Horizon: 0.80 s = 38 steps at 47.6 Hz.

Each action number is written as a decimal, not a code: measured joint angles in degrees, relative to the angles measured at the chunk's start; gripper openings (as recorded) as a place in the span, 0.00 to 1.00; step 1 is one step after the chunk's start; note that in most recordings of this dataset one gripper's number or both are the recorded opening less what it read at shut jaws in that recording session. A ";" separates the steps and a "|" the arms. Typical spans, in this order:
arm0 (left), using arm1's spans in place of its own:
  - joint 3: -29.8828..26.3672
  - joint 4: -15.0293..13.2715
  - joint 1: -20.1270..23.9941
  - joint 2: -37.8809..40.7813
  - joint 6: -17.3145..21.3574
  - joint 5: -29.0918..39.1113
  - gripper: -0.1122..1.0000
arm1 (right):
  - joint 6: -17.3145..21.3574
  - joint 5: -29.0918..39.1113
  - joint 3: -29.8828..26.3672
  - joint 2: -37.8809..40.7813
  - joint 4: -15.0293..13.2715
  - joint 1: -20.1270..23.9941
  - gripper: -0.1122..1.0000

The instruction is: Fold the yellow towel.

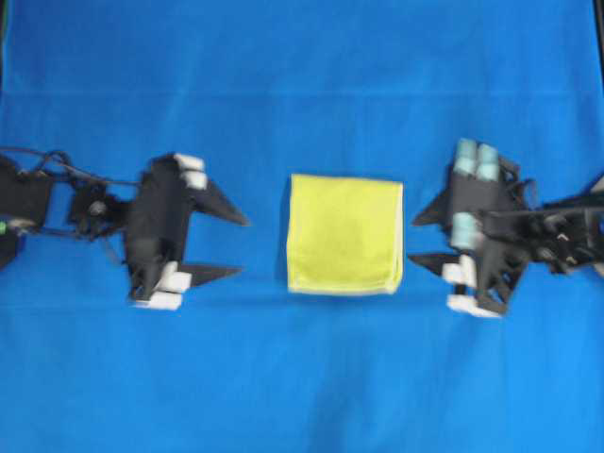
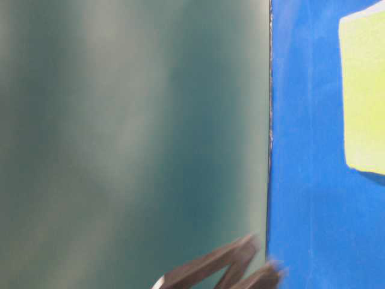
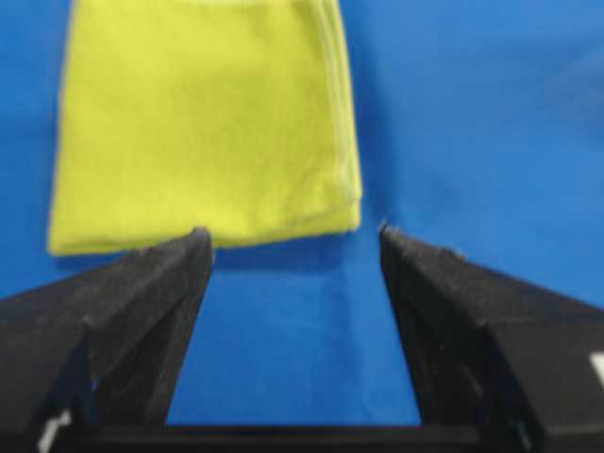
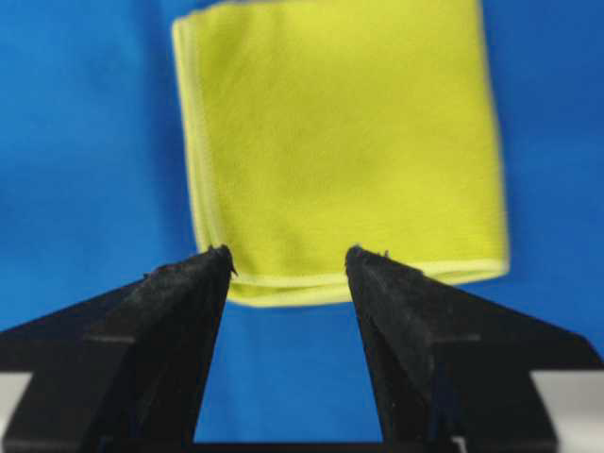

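Since the yellow towel (image 1: 344,234) already lies as a small stacked rectangle, w/ several hem layers showing along one edge in my wrist views, I judge the folding basically done. It sits flat on the blue cloth (image 1: 302,85), mid-table, between my pincers. Left gripper (image 1: 236,245) is spread wide, empty, clear of the towel. Right gripper (image 1: 420,238) likewise released, just beside its edge. Left to do: prob nothing but backing off.

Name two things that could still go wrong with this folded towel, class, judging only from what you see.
1. The yellow towel lies free, stacked hems showing along one edge; the layers might spring apart.
2. The left gripper and right gripper, both open, flank it closely; a careless move could snag and undo the fold.
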 measured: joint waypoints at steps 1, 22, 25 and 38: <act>0.53 0.00 0.00 -1.05 0.00 0.00 0.72 | 0.09 -0.09 0.62 -1.23 -0.53 0.00 0.62; 14.50 0.00 0.88 -25.05 0.00 0.26 0.70 | 0.18 -2.11 14.06 -30.15 -7.03 -5.45 0.62; 17.05 0.00 1.67 -29.71 0.00 0.70 0.70 | 0.18 -2.29 16.35 -33.66 -7.12 -6.33 0.62; 27.33 0.00 5.71 -46.32 -1.23 5.27 0.69 | 1.23 -7.65 27.60 -45.26 -7.12 -12.39 0.62</act>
